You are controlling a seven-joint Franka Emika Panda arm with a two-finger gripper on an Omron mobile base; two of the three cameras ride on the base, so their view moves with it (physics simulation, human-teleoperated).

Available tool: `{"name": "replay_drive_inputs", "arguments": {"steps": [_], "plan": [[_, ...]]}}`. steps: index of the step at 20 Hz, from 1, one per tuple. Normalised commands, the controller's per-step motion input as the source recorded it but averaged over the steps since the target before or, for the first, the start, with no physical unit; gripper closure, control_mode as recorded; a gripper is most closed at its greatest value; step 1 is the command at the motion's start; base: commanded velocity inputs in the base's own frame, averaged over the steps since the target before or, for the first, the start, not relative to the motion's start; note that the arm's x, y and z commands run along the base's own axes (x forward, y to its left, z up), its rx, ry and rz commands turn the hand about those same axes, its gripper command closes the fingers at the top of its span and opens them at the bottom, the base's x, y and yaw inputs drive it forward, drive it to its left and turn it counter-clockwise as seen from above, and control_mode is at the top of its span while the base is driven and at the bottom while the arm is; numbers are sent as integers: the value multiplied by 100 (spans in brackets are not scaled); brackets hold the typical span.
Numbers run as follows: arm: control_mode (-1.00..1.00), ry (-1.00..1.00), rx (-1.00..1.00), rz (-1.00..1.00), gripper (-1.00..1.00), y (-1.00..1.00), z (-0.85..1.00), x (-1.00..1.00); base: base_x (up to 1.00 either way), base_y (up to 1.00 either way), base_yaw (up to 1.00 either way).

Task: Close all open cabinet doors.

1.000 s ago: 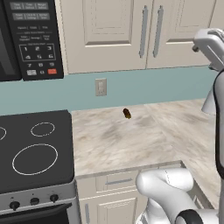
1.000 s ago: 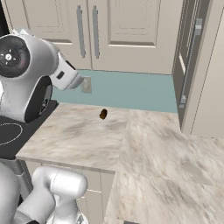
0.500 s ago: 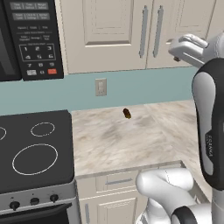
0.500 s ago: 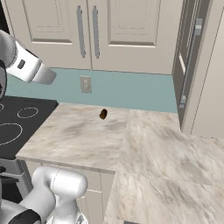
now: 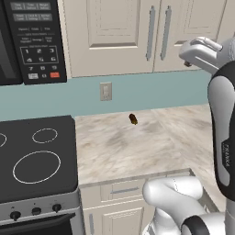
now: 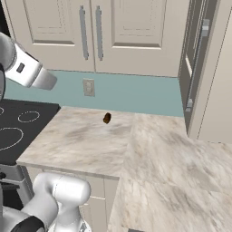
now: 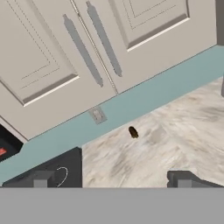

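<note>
Big picture first: two tall beige cabinet doors (image 5: 137,34) sit flush against the wall above the worktop (image 5: 137,147), handles side by side, and both look shut. The one that matters is the open cabinet door (image 6: 195,68) at the right of the right base view, swung out edge-on over the worktop's corner, its silver bar handle (image 6: 199,63) facing us. It's a stiff, hinged panel, light to swing I'd judge, so a flat push on its outer face near the free edge should do better than gripping the slick bar. What's inside that cabinet I can't tell; the door hides it. The pincer (image 7: 111,177) hangs high, looking down at the closed pair, tips spread wide, holding nothing. Smallest of all, a little brown object (image 5: 133,119) lies on the worktop below the wall outlet (image 5: 106,91).
</note>
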Motion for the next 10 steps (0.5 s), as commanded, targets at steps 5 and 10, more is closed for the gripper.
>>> {"name": "replay_drive_inputs", "arguments": {"steps": [5,10], "plan": [[-100,0,0,4,-100,-1,-43,22,0,0,0],[-100,-1,0,3,-100,0,-42,10,0,0,0]]}}
